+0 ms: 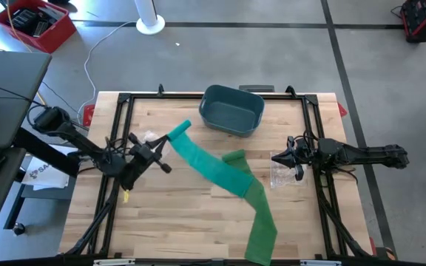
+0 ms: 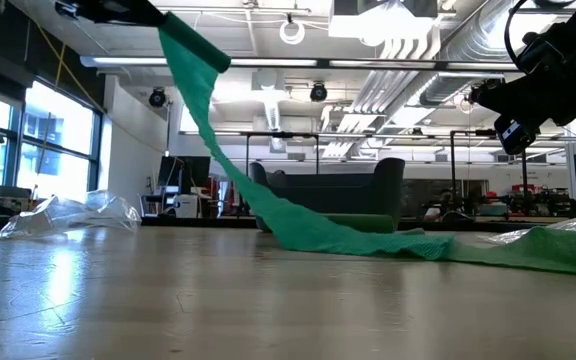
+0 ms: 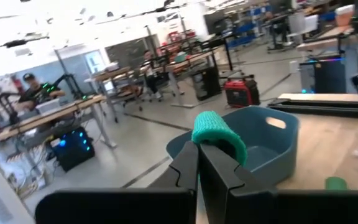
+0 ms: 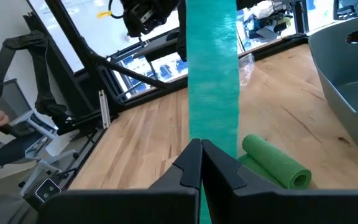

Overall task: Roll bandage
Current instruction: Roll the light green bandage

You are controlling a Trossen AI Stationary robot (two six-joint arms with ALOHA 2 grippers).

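Note:
A long teal bandage strip (image 1: 220, 174) runs from my left gripper (image 1: 167, 142) slanting across the table to a separate green strip that runs to the near edge (image 1: 261, 240). In the low view the bandage strip (image 2: 218, 150) slopes down from the upper left, and its lower length lies on the table. My left gripper is shut on its upper end, raised above the table. A rolled green bandage (image 1: 234, 157) lies on the table beside the strip and also shows in the right wrist view (image 4: 275, 162). My right gripper (image 1: 281, 158) is shut and empty, raised at the table's right, pointing toward the strip (image 4: 213, 68). My left gripper pinches the strip's upper end (image 3: 219, 140) between its two fingers. The end curls over the fingertips (image 3: 191, 165). The fingers lie about level, pointing toward the table's right and far side. The strip hangs from them in a fairly straight slope, and its far length rests on the table.
A blue bin (image 1: 231, 109) stands at the far middle of the table. Crumpled clear plastic lies near my left gripper (image 1: 150, 137) and under my right gripper (image 1: 283, 176). The black frame (image 1: 120, 103) borders the wooden top.

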